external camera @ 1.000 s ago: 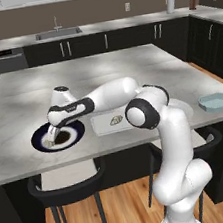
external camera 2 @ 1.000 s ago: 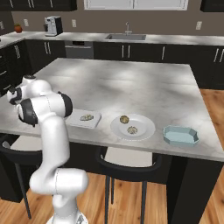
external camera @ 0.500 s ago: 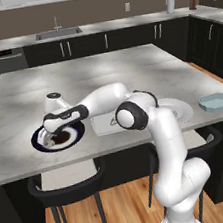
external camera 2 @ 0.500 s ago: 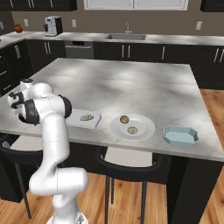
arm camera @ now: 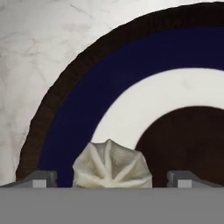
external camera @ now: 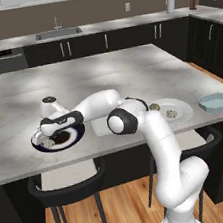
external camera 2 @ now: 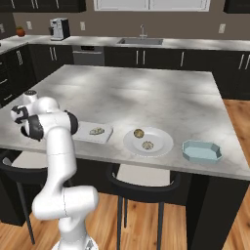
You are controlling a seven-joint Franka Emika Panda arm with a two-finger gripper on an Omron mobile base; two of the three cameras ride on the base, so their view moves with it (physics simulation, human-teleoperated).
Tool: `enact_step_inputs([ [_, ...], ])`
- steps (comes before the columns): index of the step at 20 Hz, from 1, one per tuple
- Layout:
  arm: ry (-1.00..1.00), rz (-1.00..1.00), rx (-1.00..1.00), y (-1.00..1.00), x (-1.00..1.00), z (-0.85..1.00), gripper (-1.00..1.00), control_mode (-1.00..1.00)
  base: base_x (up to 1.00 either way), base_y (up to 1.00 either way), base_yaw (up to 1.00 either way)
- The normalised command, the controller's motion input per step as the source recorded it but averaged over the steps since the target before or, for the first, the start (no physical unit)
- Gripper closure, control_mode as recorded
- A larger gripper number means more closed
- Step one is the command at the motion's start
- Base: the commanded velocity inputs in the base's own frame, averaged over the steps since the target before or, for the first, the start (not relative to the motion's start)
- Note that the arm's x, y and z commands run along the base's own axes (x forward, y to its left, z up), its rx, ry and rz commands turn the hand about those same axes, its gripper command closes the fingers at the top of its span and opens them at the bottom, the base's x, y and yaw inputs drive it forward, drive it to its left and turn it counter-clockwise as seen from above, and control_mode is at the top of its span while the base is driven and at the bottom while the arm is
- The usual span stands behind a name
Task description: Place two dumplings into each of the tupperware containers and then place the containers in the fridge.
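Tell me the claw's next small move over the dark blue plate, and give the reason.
Probably close on the dumpling. The claw is open, with one fingertip on each side of the dumpling, which lies on the blue plate. Nothing is held yet, and the white tub and the blue tub still need dumplings.

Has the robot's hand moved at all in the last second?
Yes. The hand has swung left and lower over the blue plate, onto its left side.
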Motion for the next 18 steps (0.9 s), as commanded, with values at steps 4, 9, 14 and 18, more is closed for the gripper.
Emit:
enact_step_inputs([
  [4,0.12,-0.29,-0.01,0.01,-0.05,-0.22,-1.0,-1.0,0.0,0.0,0.0],
  [9,0.1,-0.29,0.0,0.0,0.01,-0.48,-1.0,-1.0,0.0,0.0,0.0],
  [14,0.09,-0.26,-0.01,0.01,0.04,-0.55,1.0,-1.0,0.0,0.0,0.0],
  [18,0.02,-0.46,0.0,-0.34,-0.06,-0.46,1.0,-1.0,0.0,0.0,0.0],
])
